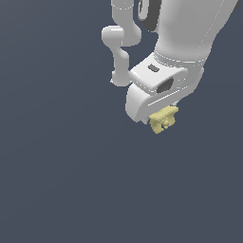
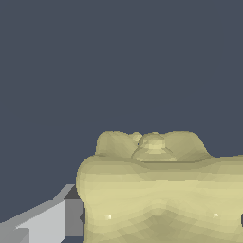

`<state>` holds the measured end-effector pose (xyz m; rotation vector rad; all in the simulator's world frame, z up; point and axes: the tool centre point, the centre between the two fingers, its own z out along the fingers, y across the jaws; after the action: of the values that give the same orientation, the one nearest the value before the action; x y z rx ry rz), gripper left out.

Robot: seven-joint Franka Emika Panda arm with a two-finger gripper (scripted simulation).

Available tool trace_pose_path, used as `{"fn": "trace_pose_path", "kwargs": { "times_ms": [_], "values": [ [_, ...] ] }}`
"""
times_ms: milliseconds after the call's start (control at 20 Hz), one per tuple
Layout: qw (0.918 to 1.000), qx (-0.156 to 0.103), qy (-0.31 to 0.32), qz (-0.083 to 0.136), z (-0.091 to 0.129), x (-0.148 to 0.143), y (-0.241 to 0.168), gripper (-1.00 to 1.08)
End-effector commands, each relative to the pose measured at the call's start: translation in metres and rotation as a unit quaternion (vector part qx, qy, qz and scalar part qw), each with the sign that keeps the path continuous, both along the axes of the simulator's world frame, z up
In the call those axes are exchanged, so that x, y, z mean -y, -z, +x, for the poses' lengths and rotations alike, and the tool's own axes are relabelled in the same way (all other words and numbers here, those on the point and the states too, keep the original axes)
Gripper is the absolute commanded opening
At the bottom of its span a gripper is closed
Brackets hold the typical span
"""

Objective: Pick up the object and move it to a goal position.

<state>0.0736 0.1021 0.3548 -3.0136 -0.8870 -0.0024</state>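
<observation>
The object [image 1: 163, 121] is a small pale yellow lumpy block with knobs, sitting directly under the white hand of my gripper [image 1: 166, 113] in the exterior view, right of centre. The hand covers its upper part and hides the fingers there. In the wrist view the object [image 2: 161, 190] fills much of the picture, very close to the camera. One grey-white finger [image 2: 45, 220] presses against its side. The opposite finger is out of the picture. The gripper appears shut on the object.
A plain dark blue-grey background surrounds the arm in both views. The white arm links [image 1: 123, 52] rise above the hand toward the top of the exterior view. No other objects or goal marker show.
</observation>
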Motion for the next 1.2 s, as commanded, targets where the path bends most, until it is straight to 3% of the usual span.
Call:
{"fn": "trace_pose_path", "kwargs": {
  "times_ms": [0,500,1150],
  "values": [
    [1.0000,-0.001,0.000,0.000,0.002,-0.003,-0.019,-1.00],
    [1.0000,-0.001,0.000,0.000,0.009,-0.014,-0.073,-1.00],
    [1.0000,-0.001,0.000,0.000,0.013,-0.018,-0.094,-1.00]
  ]
}}
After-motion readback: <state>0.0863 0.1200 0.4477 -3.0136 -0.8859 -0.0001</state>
